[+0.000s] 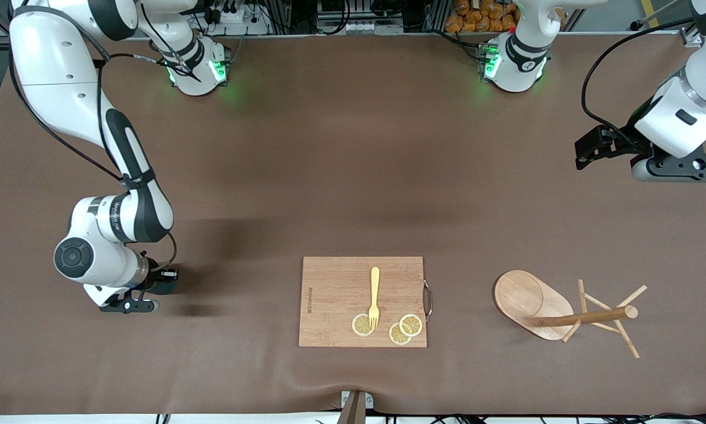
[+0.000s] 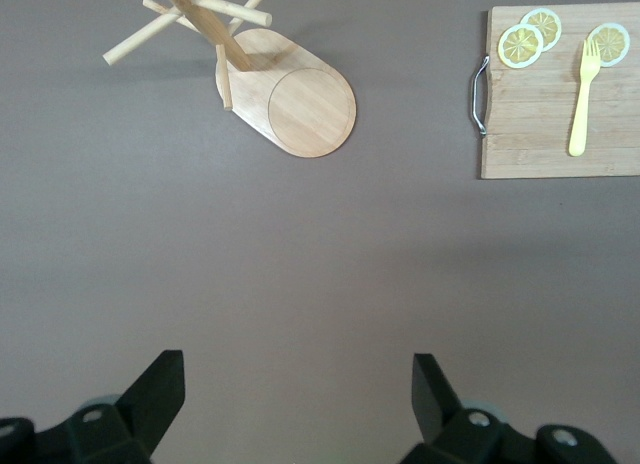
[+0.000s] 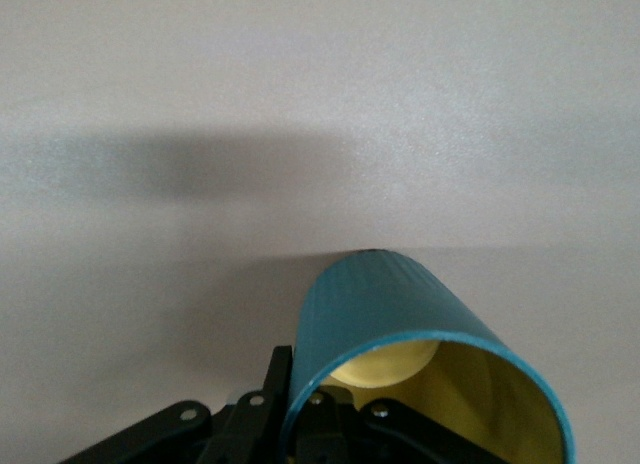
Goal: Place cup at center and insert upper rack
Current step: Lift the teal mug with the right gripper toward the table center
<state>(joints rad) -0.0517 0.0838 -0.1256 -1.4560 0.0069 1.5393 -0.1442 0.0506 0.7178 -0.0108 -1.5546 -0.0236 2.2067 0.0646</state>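
Note:
The cup (image 3: 400,324), teal and ribbed with a yellowish inside, stands upright with its mouth toward the right wrist camera. My right gripper (image 3: 300,389) is shut on the cup's wall at the rim, one finger outside and one inside. In the front view the cup (image 1: 164,282) shows as a dark shape low at the table, toward the right arm's end. The upper rack (image 1: 535,306) stands upright toward the left arm's end, its pole and pegs (image 1: 609,315) rising from its oval base. My left gripper (image 2: 295,379) hangs open and empty, high over bare table.
A wooden cutting board (image 1: 335,282) with a metal handle lies in the middle, near the front edge. It carries a yellow fork (image 1: 374,294) and three lemon slices (image 1: 404,330). The left arm (image 1: 682,118) waits at its end of the table.

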